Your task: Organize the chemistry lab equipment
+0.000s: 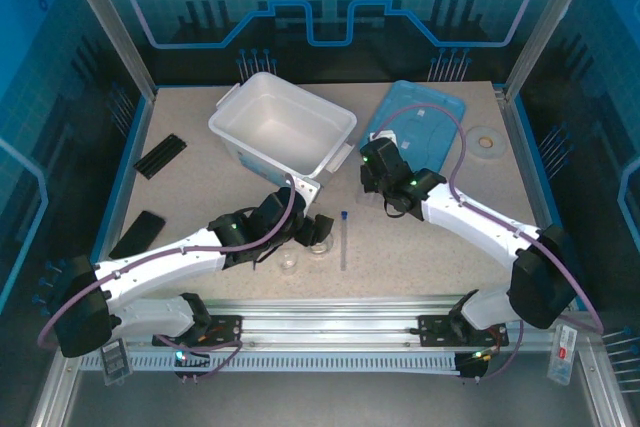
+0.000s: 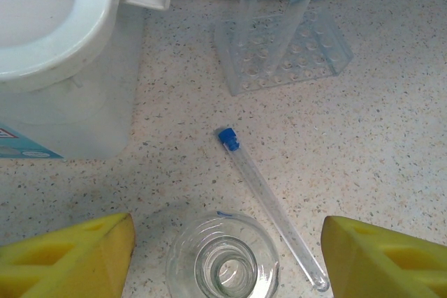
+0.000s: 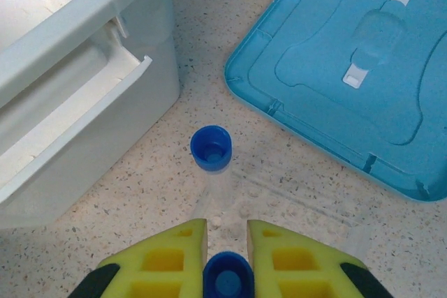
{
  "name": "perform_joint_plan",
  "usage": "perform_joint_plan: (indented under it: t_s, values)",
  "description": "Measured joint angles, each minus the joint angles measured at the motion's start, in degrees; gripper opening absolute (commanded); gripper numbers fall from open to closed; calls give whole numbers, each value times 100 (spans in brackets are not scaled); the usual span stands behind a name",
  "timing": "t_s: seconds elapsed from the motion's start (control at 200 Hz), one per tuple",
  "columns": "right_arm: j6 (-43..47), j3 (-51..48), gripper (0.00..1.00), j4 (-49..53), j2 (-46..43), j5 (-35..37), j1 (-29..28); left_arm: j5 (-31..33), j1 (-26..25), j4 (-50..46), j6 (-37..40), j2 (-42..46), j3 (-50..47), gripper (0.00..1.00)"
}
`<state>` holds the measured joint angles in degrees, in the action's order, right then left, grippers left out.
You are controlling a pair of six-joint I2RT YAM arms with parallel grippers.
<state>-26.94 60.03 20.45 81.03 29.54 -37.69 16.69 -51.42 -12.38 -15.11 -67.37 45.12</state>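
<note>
Far left of the worktop [image 1: 200,197] I see one black strip [image 1: 160,155] at the back and a nearer strip [image 1: 137,234], both flat and well apart from the glassware.

The left pincer [image 2: 227,242] is open. Its yellow fingers [image 2: 66,256] stand wide on either side of the flask [image 2: 223,266], which is upright between them, and I see no contact with either finger. In the top view this pincer sits just in front of the white bin [image 1: 285,127]. A small beaker [image 1: 288,263] stands free on its near side.

Just right of the flask is the lying tube [image 2: 269,207]. It is flat on the worktop, with its blue cap pointing away toward the rack [image 2: 283,50] and its round end near the right-hand finger.

The rack stands just in front of the blue lid [image 1: 420,117], with two tubes upright in it.

The right pincer [image 3: 227,242] is closed, gripping the held tube [image 3: 227,280] at its blue cap. That tube is vertical over the rack, which is faint in the right wrist view. The free tube [image 3: 211,148] stands upright just beyond it with its cap up, untouched. In that view the bin is to the left and the lid lies flat to the right.

Far right, a pale ring [image 1: 486,142] lies beside the lid.
</note>
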Motion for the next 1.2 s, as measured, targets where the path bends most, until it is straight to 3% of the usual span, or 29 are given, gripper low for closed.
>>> perform_joint_plan:
  t_s: [0.3,0.55,0.911,1.201]
  values:
    - [0,-44,24,-57,74,-9,0,0,7,2,0,0,-2,72]
    - [-7,-70,35,-37,37,-17,-13,0,26,9,0,9,-42,72]
    - [2,-44,36,337,-658,4,-144,2,55,11,0,70,-42,72]
    - [-199,63,34,870,-883,-4,-601,46,203,-42,-55,140,-85,72]
